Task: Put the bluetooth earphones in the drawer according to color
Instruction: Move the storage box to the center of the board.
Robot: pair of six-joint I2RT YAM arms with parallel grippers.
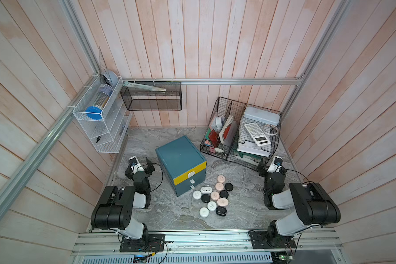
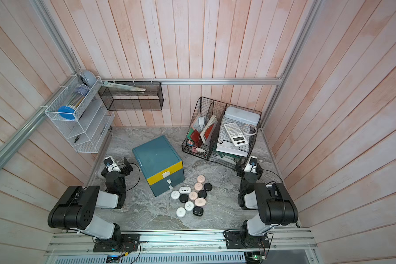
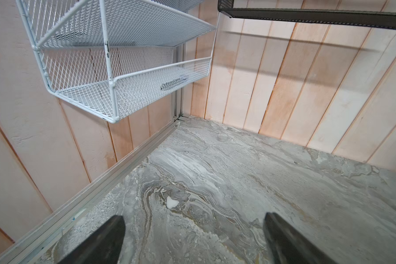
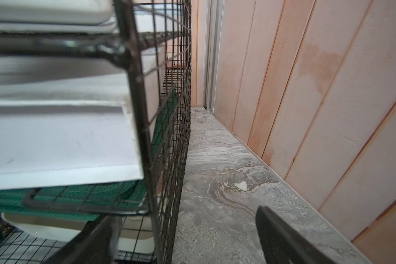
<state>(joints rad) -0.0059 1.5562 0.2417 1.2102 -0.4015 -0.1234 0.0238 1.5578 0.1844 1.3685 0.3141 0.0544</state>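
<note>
Nearest you, all twelve earphone cases (image 1: 214, 196) lie in a loose cluster on the grey marbled table (image 1: 165, 214): four pink, four white, four black, several touching, none sorted. Just behind them, toward the left arm's side, stands the teal drawer chest (image 1: 181, 155). Its yellow-fronted top drawer (image 1: 189, 174) and the two teal ones below are all pushed shut. So nothing is done yet: you have a drawer to open and every case to move.

Farther back, the left gripper (image 3: 193, 219) hangs over bare table beside the chest, fingers wide apart and empty. The right gripper (image 4: 183, 219) is close by the black wire organiser (image 1: 240, 134), fingers likewise spread, holding nothing.

The drawer insides are hidden. You see the lower fronts so steeply that little beyond their white tabs (image 1: 191, 181) shows. Neither wrist view catches the cases or the chest. In the right wrist view one finger blurs against the organiser's wire, and you cannot tell whether it touches.
</note>
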